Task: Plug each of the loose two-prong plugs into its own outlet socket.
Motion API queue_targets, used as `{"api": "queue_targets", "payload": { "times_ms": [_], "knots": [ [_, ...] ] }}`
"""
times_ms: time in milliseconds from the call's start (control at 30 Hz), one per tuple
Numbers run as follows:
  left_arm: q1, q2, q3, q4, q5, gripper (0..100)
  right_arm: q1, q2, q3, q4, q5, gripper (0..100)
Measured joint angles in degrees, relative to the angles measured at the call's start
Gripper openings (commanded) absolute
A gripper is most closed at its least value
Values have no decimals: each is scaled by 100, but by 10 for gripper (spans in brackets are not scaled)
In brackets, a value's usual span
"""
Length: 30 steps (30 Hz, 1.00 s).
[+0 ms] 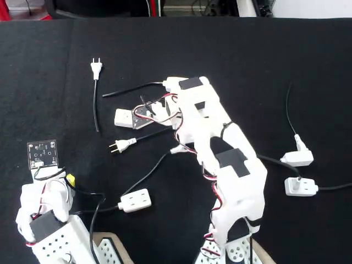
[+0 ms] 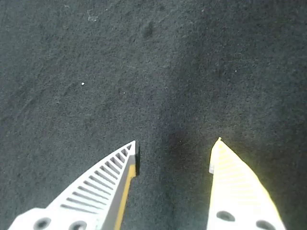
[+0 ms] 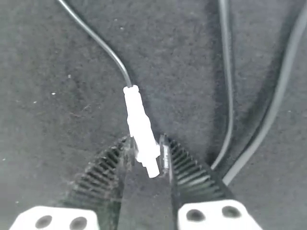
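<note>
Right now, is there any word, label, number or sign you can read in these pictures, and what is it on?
None can be read.
The small black board carries white marks, too small to read.
The plug in the right gripper is plain white.

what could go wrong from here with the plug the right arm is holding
The right gripper grips only one end of the plug, near its fingertips, so it may twist or slip. Two cables run close beside it and could snag. The left gripper hangs open over bare cloth, so the socket may slide when pushed.
</note>
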Motion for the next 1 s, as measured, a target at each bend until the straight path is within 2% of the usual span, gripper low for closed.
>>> {"api": "queue_targets", "payload": {
  "times_ms": [167,433,567,767,1000],
  "knots": [
    [0,0,0,0,0,245,-53,18,44,141,0,67],
    [0,0,0,0,0,245,-659,35,563,141,0,69],
    [0,0,0,0,0,245,-844,26,738,158,0,112],
    [0,0,0,0,0,245,-870,18,765,176,0,37],
    [0,0,0,0,0,245,-870,26,765,176,0,11]
  ]
}}
